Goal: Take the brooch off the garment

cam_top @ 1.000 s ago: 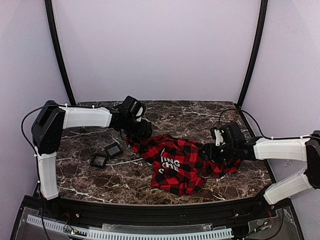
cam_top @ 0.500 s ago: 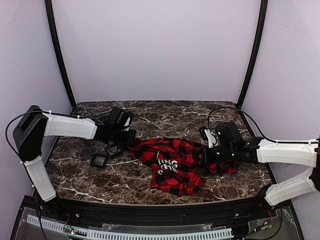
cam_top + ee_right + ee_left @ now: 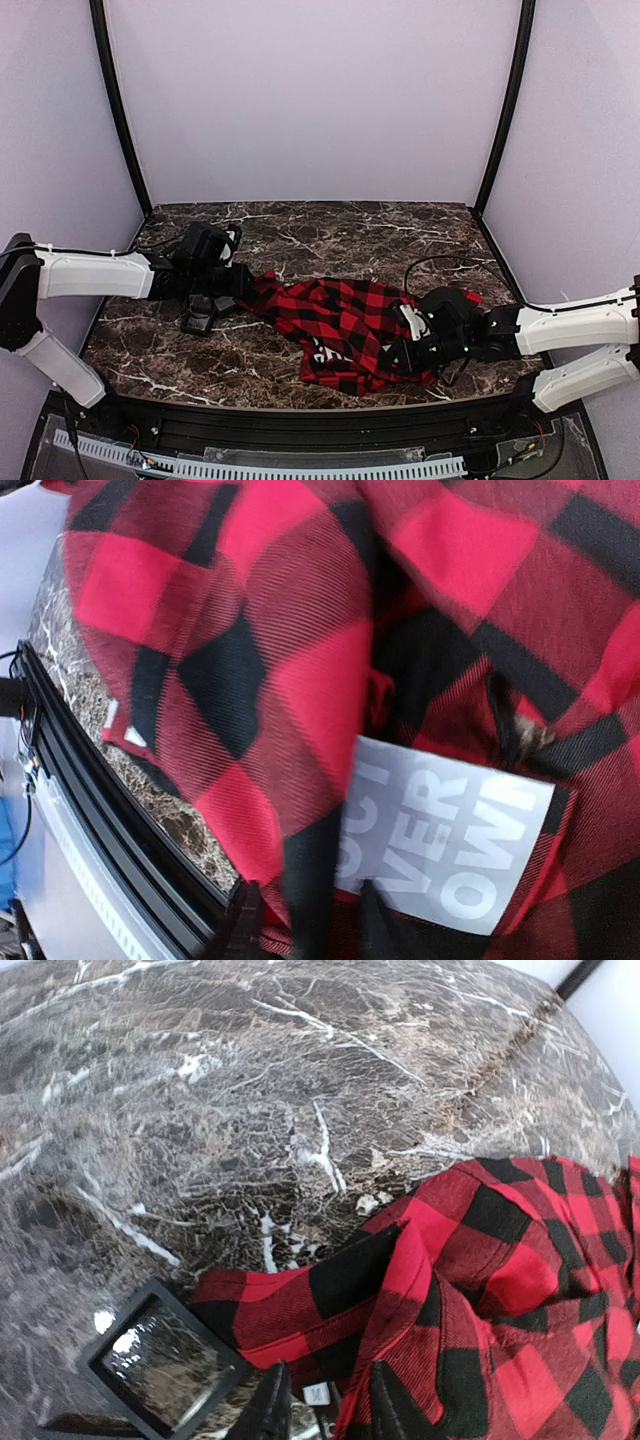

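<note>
Garment (image 3: 340,315) is laid out across the bench (image 3: 330,235), drawn into a long band between the two arms, red-and-black plaid uppermost. Left jaws are set at the garment's far-left corner; in the left wrist view they are nearly closed, with a fold of plaid pinched between them and a small pale tab (image 3: 315,1392) showing in the gap. Right jaws are set at the garment's near-right edge, likewise narrowed onto a ridge of cloth, just beside a grey patch with white block letters (image 3: 445,845). Brooch is not made out in any view. It is judged to be hidden in a fold or on the underside of the garment; the pale tab looks too square to be taken for it. A black square frame (image 3: 165,1360) lies just off the garment's left corner, close under the left arm (image 3: 100,275). Risks, as judged: with both ends gripped and the brooch unseen, further pulling could strain the cloth around the pin and tear it, or the brooch could be rolled deeper into the folds. The garment's near edge lies close to the bench front, so a drag that way could carry it over. The frame could be knocked by the left arm.
</note>
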Robot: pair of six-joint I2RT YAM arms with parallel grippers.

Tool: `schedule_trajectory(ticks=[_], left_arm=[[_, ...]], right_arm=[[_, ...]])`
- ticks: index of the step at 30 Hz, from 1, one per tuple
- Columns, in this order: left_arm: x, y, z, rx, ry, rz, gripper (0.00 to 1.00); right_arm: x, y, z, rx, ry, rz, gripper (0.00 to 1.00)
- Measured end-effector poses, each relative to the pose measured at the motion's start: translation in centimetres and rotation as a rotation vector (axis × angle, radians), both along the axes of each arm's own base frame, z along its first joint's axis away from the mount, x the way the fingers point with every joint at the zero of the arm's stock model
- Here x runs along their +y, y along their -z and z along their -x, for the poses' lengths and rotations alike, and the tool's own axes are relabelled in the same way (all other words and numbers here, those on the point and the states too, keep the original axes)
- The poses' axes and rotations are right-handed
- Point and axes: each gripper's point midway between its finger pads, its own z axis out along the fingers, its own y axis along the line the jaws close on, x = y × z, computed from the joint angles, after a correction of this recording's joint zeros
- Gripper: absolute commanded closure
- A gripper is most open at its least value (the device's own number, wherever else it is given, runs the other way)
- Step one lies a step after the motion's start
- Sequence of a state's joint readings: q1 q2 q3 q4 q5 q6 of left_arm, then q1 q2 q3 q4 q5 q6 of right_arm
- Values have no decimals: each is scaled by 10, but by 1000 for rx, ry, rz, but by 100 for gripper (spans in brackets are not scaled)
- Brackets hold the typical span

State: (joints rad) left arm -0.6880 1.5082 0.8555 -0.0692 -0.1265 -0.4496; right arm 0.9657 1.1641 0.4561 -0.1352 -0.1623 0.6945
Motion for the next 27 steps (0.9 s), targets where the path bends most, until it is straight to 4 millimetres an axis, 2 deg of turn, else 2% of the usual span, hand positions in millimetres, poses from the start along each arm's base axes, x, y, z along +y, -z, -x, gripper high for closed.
schedule_trajectory(ticks=[2,6,9,11,13,15,18,21,24,27], left_arm=[[1,-6,1,-12,8,0,36],[-3,-23,-4,-45,21,8,17],[-8,-36,-11,-75,36,5,11],[-14,-42,-17,-88,45,3,10],[-22,-44,-27,-91,54,-7,9],[-31,-38,-37,-79,63,-21,9],[-41,-15,-47,-34,73,-53,9],[-45,7,-51,13,78,-90,13],[-45,22,-51,48,81,-117,18],[-44,28,-50,62,80,-126,23]], right_arm=[[0,-11,-7,-28,28,-1,40],[-1,-46,-28,-118,114,-17,21],[-11,-68,-46,-174,228,-3,17],[-17,-73,-53,-190,286,18,16],[-21,-69,-57,-188,314,50,15],[-26,-54,-58,-165,337,105,13],[-39,-25,-58,-112,375,217,12],[-60,-2,-62,-66,437,324,13],[-78,7,-67,-52,495,389,13],[-92,6,-73,-59,543,437,14]])
